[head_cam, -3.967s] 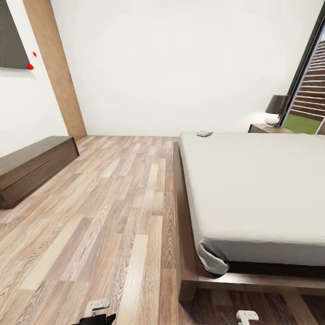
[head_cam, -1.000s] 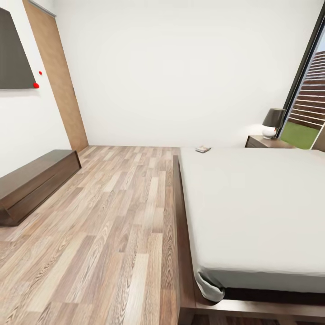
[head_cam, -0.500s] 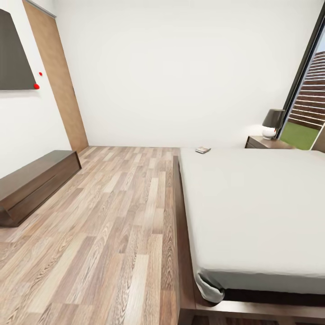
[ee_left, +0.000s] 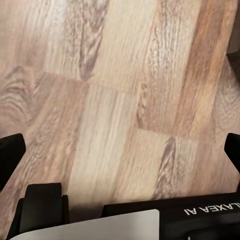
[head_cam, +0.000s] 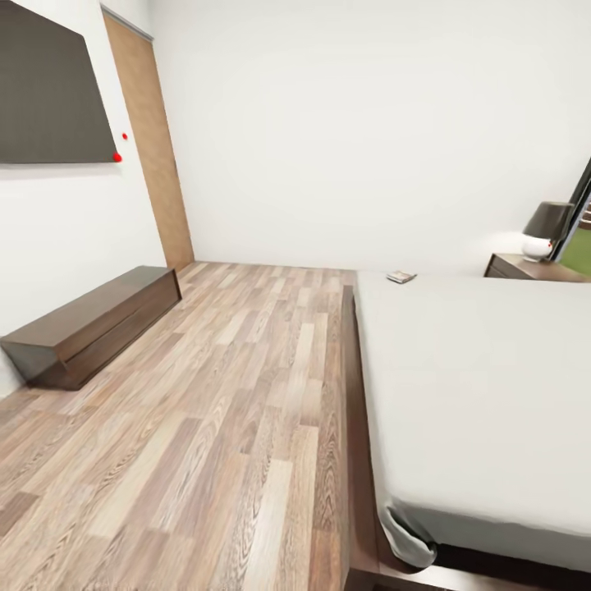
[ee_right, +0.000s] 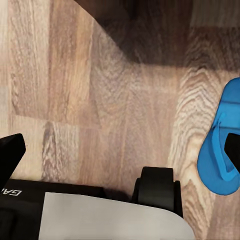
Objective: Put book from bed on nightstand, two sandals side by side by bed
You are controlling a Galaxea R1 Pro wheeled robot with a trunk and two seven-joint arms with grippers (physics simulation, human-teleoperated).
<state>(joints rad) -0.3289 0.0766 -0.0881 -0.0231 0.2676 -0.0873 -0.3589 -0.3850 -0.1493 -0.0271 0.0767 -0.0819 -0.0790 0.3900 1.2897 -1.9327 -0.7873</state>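
Observation:
The bed (head_cam: 484,377) with its pale mattress and dark frame takes up the right of the head view. The book (head_cam: 400,277) lies flat at the mattress's far corner. Behind the bed's far right stands the nightstand (head_cam: 532,267). In the right wrist view one blue sandal (ee_right: 220,150) lies on the wood floor, partly behind one fingertip (ee_right: 233,150). My right gripper (ee_right: 120,152) hangs open over bare planks beside that sandal. My left gripper (ee_left: 120,155) is open too, with nothing but floor under it.
A lamp (head_cam: 546,226) with a dark shade sits on the nightstand. A long dark bench (head_cam: 98,322) runs along the left wall under a dark wall panel (head_cam: 49,90). A wooden door (head_cam: 153,139) is at the far left corner. Wood floor (head_cam: 238,394) stretches between bench and bed.
The head camera has turned, so bed, book, nightstand and bench all sit further right in the picture than half a second ago. The book lies where it was on the mattress.

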